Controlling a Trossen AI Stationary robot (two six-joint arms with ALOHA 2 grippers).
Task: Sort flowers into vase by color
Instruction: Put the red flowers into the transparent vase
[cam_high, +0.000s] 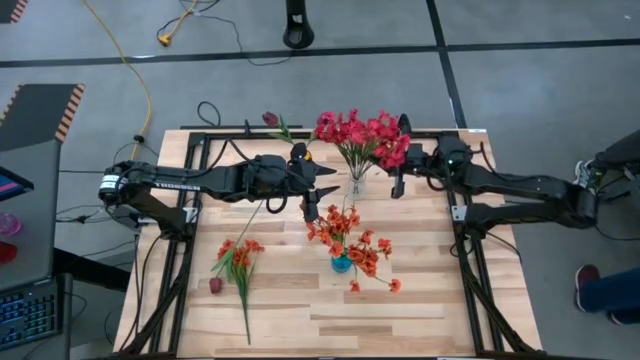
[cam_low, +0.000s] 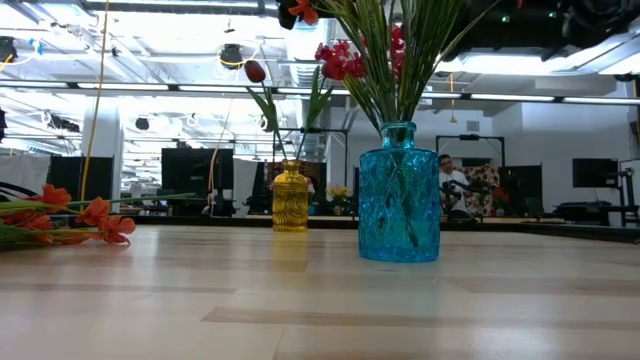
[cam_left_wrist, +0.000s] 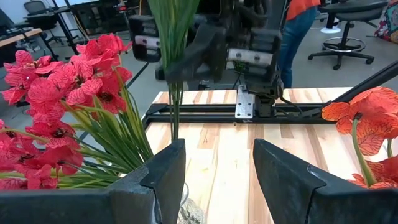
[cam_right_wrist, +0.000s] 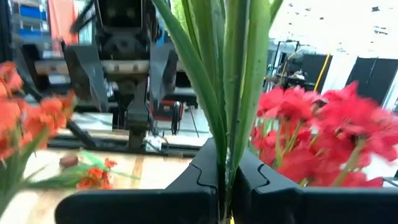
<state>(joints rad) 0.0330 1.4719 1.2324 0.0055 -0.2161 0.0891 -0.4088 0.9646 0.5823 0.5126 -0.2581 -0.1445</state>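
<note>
Stems pinched in our right gripper (cam_right_wrist: 225, 186) stand nearly upright, a green-stemmed spray (cam_right_wrist: 227, 81) held just at three o'clock of the clear vase (cam_high: 356, 184) that carries the crimson-pink blooms (cam_high: 360, 132). Our left gripper (cam_high: 312, 190), jaws apart and empty, waits at nine o'clock of that vase, with the right arm already on the job. Orange-red blooms (cam_high: 350, 240) fill the blue vase (cam_high: 342, 263); loose flowers (cam_high: 238, 262) lie at seven o'clock. We read "TROSSEN" on the left arm.
</note>
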